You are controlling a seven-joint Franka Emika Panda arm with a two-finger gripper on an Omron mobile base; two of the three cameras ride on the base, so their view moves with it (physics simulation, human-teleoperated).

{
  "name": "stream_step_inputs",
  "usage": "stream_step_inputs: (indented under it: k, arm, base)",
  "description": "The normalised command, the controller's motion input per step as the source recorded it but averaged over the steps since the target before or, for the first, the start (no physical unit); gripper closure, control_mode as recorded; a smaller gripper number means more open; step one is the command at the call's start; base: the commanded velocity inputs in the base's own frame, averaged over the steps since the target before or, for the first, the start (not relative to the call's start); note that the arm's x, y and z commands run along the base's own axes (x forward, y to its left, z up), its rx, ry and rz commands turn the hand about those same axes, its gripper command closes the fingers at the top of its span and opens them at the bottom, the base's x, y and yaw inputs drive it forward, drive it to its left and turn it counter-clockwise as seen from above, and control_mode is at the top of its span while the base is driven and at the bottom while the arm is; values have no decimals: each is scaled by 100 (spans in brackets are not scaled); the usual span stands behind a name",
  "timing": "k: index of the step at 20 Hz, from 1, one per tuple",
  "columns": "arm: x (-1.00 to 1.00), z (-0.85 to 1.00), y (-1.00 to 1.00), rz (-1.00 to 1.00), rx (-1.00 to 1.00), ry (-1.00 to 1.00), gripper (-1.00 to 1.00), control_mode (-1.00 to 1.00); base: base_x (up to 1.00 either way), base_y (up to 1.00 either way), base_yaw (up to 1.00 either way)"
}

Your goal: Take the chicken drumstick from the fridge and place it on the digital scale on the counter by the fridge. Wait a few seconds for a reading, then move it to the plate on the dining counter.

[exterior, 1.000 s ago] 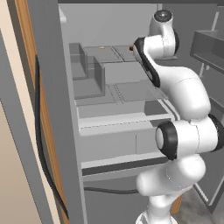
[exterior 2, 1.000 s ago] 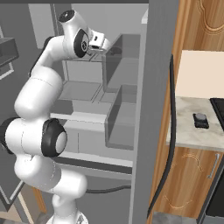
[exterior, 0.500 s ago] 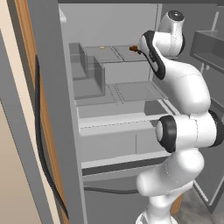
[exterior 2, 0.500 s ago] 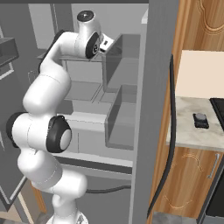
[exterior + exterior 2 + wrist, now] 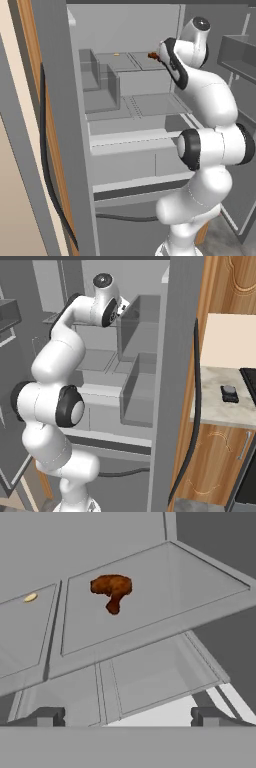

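Note:
The chicken drumstick [image 5: 112, 589], a small reddish-brown lump, lies on an upper pale grey shelf [image 5: 150, 612] of the open fridge [image 5: 60, 125]. In the hand view my gripper [image 5: 128, 717] is open, with nothing between its dark fingertips [image 5: 50, 716]. It hangs short of the shelf's front edge, and the drumstick is ahead of it and slightly left. The left base view shows the drumstick [image 5: 152, 55] just left of my raised hand. The black digital scale [image 5: 229, 393] sits on the marbled counter [image 5: 210, 406] right of the fridge. The plate and the dining counter are out of view.
A small yellow item [image 5: 30, 597] lies on the neighbouring shelf panel, left of the drumstick. Grey bins [image 5: 100, 80] stand at the shelf's left end and a lower shelf [image 5: 150, 687] runs beneath. The fridge's side wall [image 5: 170, 381] stands between my arm and the counter.
My arm has shifted only slightly, with the hand still level with the upper shelf and facing the drumstick. The gripper stayed open and the drumstick has not moved.

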Motion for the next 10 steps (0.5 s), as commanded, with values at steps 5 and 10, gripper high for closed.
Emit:
stream_step_inputs:
  k: [5, 10]
  arm:
    - [34, -1, 3, 1, -7, -1, -100, -100]
    - [39, 0, 0, 5, -21, 10, -100, -100]
  base:
    - [0, 0, 0]
    - [0, 0, 0]
